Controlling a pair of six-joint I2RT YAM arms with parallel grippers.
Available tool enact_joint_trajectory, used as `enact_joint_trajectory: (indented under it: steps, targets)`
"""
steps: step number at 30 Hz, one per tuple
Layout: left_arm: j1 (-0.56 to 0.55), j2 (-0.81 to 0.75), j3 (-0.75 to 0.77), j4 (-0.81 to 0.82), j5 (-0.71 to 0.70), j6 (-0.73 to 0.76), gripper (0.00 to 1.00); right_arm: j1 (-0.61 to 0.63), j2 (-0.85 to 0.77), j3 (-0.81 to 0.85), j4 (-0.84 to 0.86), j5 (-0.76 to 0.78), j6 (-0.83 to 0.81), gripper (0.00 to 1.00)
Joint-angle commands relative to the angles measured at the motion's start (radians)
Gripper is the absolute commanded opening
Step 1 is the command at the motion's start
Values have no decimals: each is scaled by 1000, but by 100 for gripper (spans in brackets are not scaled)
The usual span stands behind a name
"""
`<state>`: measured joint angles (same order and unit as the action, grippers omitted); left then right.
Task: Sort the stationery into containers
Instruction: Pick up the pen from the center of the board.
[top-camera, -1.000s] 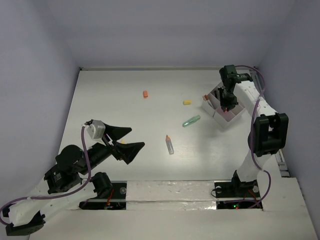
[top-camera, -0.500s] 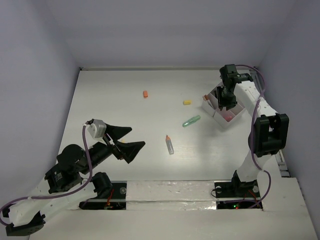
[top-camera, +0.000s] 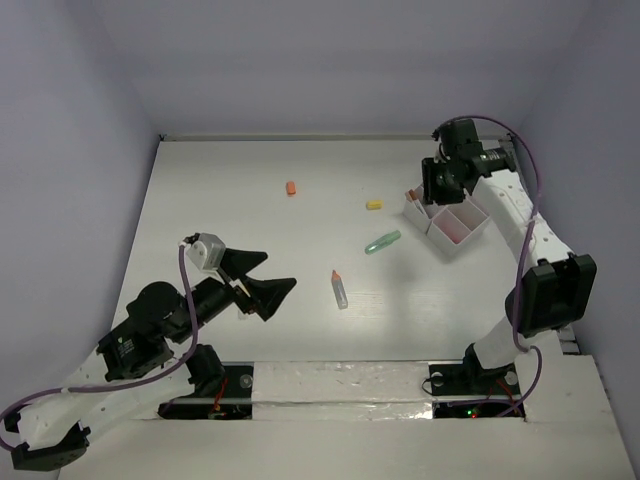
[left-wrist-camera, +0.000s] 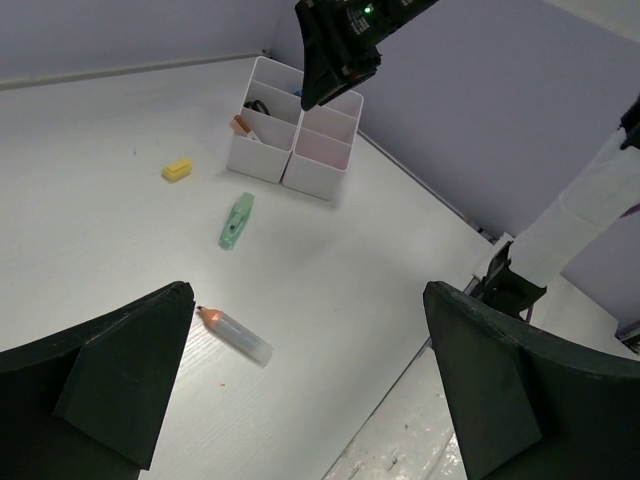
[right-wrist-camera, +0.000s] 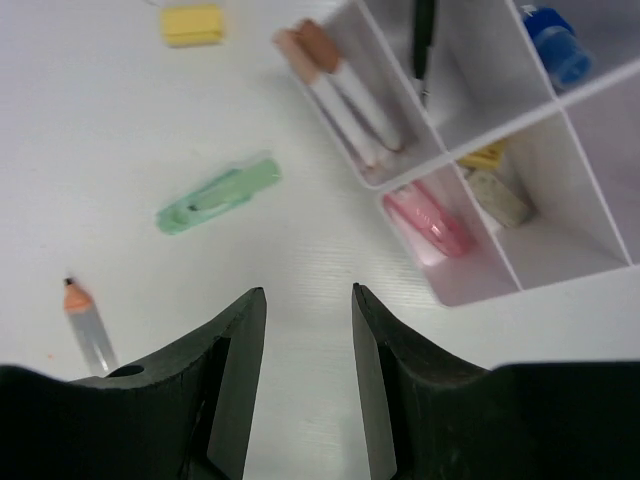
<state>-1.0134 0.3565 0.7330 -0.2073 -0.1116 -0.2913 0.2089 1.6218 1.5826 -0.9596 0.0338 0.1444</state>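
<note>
The right gripper (right-wrist-camera: 307, 293) hangs above the tray's (left-wrist-camera: 315, 178) left edge, jaws apart, holding nothing. The left gripper (left-wrist-camera: 308, 292) is wide open, empty.

Light is bright and even, shadows soft

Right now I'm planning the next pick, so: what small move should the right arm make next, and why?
Probably swing the right gripper toward the green clip: its jaws stand open and empty near the tray, and that clip lies loose close by.
</note>
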Motion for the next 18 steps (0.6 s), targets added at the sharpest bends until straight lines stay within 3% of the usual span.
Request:
enact_joint_trajectory:
  steps: [1,7,14,18]
  targets:
    - [13,21,2,34,-31,12,99,96,-62,13,110,-74,23,46]
    - [22,67,3,31,-71,1,99,231,-86,-100,235,-90,47,46]
    - [22,116,6,37,-111,-26,98,265,-137,-307,399,-169,76,46]
    - [22,168,3,71,-93,-55,94,265,-90,-380,459,-157,95,45]
